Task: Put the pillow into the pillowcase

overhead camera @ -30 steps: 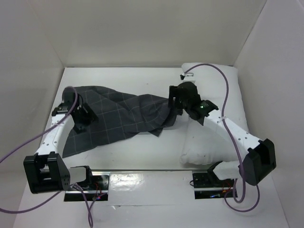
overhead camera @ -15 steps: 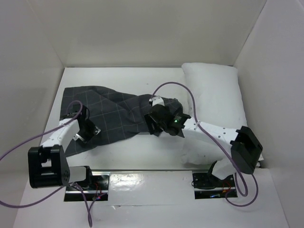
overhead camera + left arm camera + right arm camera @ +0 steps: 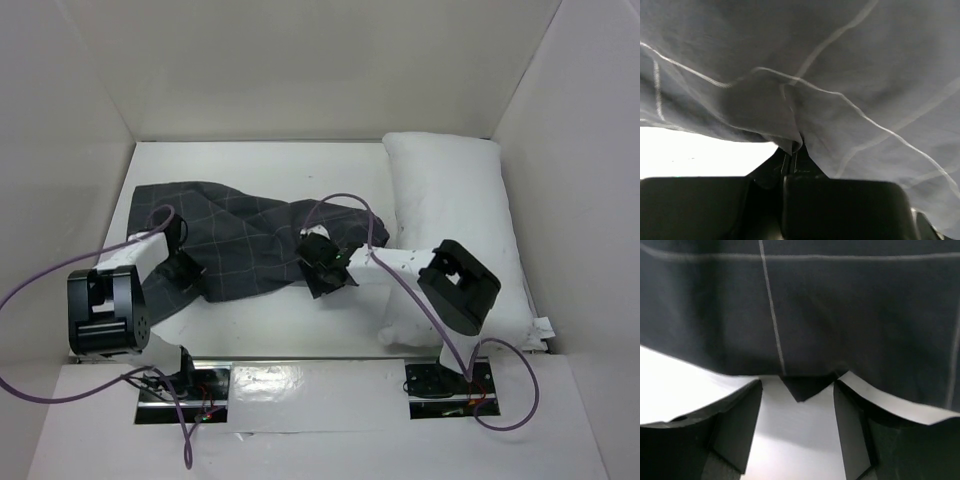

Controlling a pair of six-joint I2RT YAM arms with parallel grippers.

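Both arms have dropped in low since a second ago, and the left gripper (image 3: 791, 159) has clamped on a fold of the pillowcase (image 3: 250, 235), a limp charcoal sack with pale grid lines stretched left-to-right across centre-left. Meanwhile the right gripper (image 3: 797, 390) reaches leftward, jaws apart at the cloth's lower hem; the plump white pillow (image 3: 450, 200) lies lengthwise top-to-bottom at frame right.

White matte desk (image 3: 260, 325), plain, boxed in on three sides. White back wall (image 3: 320, 70) behind it, left wall (image 3: 50, 160) and right wall (image 3: 585, 170) flanking. Glossy reflective strip (image 3: 310, 385) runs along the desk's near edge.
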